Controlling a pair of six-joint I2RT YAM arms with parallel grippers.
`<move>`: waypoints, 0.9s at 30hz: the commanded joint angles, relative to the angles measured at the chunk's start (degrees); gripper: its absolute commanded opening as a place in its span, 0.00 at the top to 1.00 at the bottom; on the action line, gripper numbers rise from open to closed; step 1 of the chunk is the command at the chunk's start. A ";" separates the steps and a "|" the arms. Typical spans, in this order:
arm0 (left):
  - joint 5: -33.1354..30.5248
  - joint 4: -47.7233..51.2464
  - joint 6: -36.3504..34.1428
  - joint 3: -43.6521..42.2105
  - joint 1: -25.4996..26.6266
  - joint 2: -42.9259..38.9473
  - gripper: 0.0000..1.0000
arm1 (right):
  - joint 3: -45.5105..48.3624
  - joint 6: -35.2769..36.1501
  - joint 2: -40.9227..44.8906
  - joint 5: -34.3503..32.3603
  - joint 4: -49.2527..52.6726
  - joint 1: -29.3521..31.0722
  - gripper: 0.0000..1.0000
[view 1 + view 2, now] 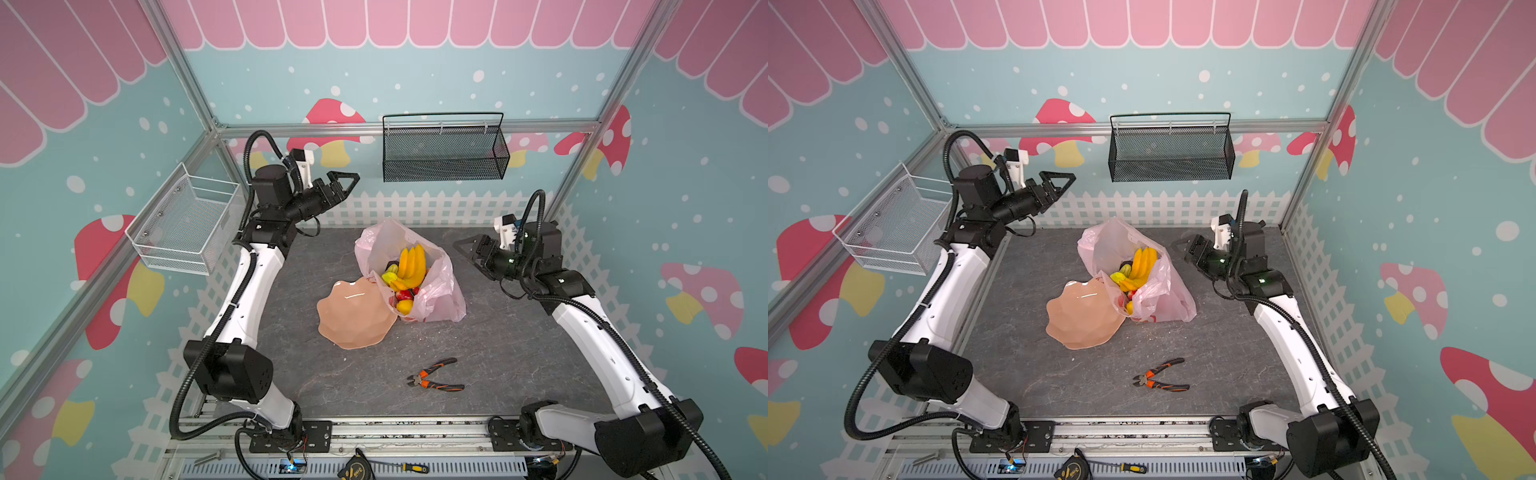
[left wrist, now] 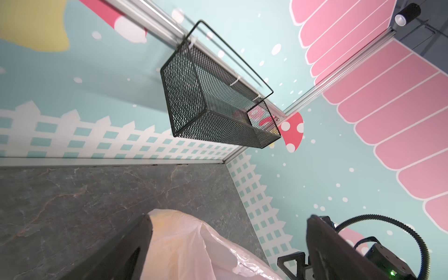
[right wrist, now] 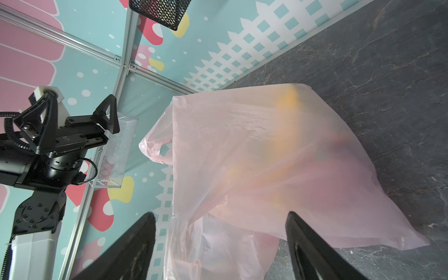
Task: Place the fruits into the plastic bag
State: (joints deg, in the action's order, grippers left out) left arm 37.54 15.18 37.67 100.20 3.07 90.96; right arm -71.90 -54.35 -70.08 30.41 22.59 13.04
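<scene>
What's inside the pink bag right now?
Visible through the plastic bag mouth: banana bunch, a yellow-green fruit beside it, red fruit and a lemon toward the plate. Anything deeper is hidden by plastic folds and the top fruit.

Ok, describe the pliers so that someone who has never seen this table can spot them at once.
Start at the grey stone-look tabletop. Nearer its front edge than the peach wavy plate and the pink plastic bag, the pliers lie flat and alone. They are the only tool on that surface, with a dark nose and orange-and-black handles spread apart.
</scene>
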 commanded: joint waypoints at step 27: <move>-43.87 0.08 -24.22 -48.45 -2.91 -31.44 0.00 | 10.68 30.44 13.94 -38.05 8.28 -16.41 0.03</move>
State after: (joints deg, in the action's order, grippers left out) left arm 0.51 21.58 15.92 57.23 0.60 62.02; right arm -64.82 -28.69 -56.88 -3.27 36.07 -1.93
